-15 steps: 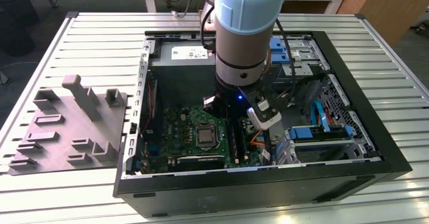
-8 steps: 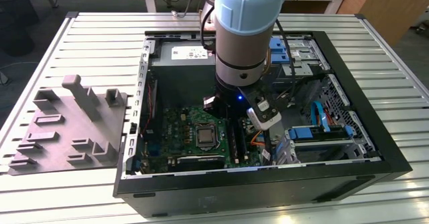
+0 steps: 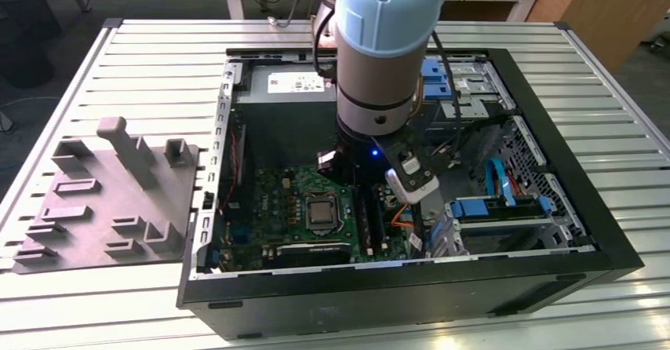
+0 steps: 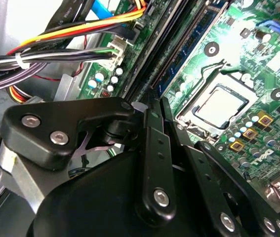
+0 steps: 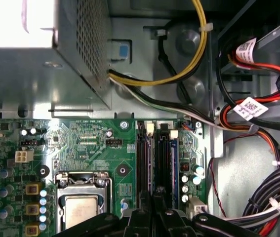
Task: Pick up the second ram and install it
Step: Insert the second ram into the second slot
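In the exterior view my gripper (image 3: 359, 193) reaches down into the open computer case, right over the long black slot rails (image 3: 366, 220) beside the processor (image 3: 317, 209). In both wrist views its black fingers (image 4: 149, 116) (image 5: 144, 200) are pressed together with nothing visible between them, their tips just above the slot rails (image 5: 144, 153). A thin dark blue-green ram strip (image 5: 173, 163) (image 4: 194, 49) stands on edge in one slot. I cannot tell whether it is the second ram, or whether the fingertips touch it.
The grey moulded tray (image 3: 105, 201) lies on the slatted table at the exterior view's left. Bundled cables (image 5: 258, 197) and blue drive brackets (image 3: 492, 205) crowd the case beside the slots. The power supply box (image 5: 41, 69) sits beyond the board.
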`<state>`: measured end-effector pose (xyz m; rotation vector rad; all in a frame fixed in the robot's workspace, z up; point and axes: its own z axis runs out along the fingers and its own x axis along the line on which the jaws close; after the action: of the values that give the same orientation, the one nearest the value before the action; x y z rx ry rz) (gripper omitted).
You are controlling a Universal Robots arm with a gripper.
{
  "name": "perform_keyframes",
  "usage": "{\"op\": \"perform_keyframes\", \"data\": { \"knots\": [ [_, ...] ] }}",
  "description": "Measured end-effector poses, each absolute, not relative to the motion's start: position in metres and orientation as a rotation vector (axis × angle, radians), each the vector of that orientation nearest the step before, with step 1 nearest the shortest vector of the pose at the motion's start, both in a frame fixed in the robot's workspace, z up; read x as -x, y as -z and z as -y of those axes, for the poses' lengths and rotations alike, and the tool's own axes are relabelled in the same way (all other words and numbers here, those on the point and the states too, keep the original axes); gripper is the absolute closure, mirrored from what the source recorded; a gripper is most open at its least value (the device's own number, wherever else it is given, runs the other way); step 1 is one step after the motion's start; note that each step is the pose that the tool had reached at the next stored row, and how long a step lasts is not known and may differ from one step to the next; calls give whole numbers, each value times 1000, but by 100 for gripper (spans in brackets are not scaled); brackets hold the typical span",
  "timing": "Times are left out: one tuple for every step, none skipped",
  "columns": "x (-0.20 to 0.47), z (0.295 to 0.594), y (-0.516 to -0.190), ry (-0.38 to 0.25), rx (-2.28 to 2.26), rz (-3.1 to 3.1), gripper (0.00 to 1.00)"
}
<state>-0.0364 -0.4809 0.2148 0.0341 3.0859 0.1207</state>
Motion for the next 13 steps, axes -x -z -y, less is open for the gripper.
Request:
{"op": "perform_keyframes", "data": {
  "knots": [
    [36, 481, -215, -131, -34, -3085, 86],
    [37, 481, -215, -142, -35, -3085, 86],
    [37, 481, -215, -149, -35, -3084, 86],
    [37, 481, -215, -153, -35, -3084, 86],
    [37, 481, -215, -155, -35, -3084, 86],
    [37, 481, -215, -155, -35, -3084, 86],
    [37, 481, -215, -156, -35, -3084, 86],
    [36, 481, -215, -156, -35, -3084, 86],
    [36, 482, -214, -157, -35, -3084, 86],
    [36, 483, -214, -157, -35, -3084, 86],
    [36, 484, -214, -156, -35, -3084, 86],
    [37, 485, -214, -156, -35, -3084, 86],
    [37, 485, -214, -156, -35, -3084, 86]
  ]
}}
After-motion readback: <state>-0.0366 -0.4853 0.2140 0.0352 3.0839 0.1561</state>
